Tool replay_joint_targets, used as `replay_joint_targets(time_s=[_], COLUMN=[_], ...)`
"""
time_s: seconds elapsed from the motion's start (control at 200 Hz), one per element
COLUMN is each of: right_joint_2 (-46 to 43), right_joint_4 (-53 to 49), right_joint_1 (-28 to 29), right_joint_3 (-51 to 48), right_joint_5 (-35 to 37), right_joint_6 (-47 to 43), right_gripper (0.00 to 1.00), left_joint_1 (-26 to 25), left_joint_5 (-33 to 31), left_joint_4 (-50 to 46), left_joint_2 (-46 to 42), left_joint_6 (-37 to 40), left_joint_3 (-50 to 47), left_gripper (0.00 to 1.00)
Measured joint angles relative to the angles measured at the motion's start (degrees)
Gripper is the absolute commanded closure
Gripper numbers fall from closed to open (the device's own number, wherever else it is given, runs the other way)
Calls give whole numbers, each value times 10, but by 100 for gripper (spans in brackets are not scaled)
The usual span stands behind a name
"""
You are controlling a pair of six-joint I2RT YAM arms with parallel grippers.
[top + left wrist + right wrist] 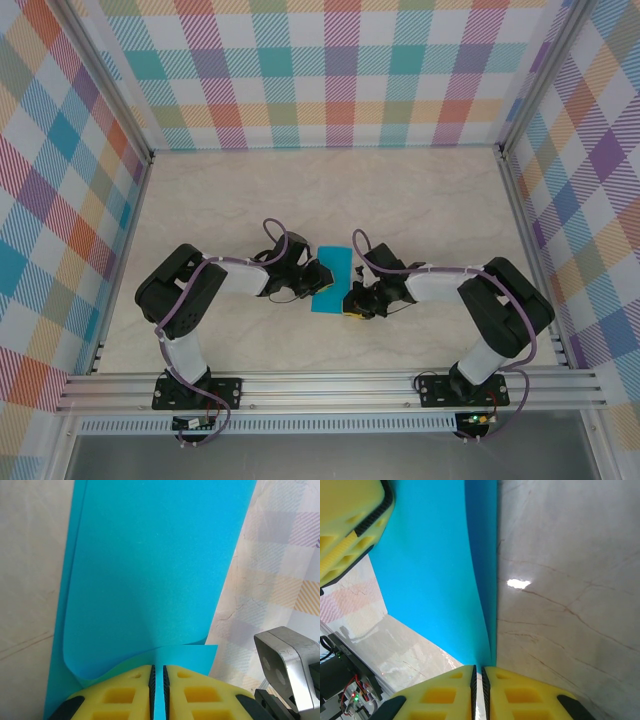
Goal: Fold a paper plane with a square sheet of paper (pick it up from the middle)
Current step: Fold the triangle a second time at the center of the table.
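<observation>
The square sheet of paper [335,268] is teal-blue and lies between my two grippers on the middle of the table. In the left wrist view the sheet [150,570] curls over on itself, and a strip of it runs between the black pads of my left gripper [159,667], which is shut on it. My right gripper [479,669] is shut where the bent sheet [430,580] narrows to its tips. From above, the left gripper [316,278] is at the sheet's left edge and the right gripper [352,300] at its lower right. The paper plane is out of view.
The marble-look table [400,200] stretches behind the arms, bounded by aluminium rails [330,385] and checked walls [340,70]. A yellow finger of the left gripper [345,525] is close above the right one. The right arm's silver camera housing [290,665] sits beside the left gripper.
</observation>
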Motion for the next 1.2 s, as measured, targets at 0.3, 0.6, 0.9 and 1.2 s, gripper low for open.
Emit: replay_joint_targets(time_s=[0.3, 0.6, 0.9, 1.2], right_joint_2=[-64, 6, 26, 21], right_joint_4=[-21, 7, 44, 56], right_joint_1=[-1, -1, -2, -1], right_joint_3=[-7, 43, 17, 9], right_joint_5=[7, -2, 5, 9], right_joint_6=[2, 13, 15, 17], right_gripper=[83, 84, 84, 85], left_joint_1=[0, 0, 0, -2], left_joint_5=[0, 0, 1, 0], left_joint_4=[0, 0, 0, -14], left_joint_2=[0, 0, 0, -16], left_joint_6=[0, 0, 1, 11], left_joint_3=[0, 0, 1, 4], left_gripper=[85, 85, 81, 74])
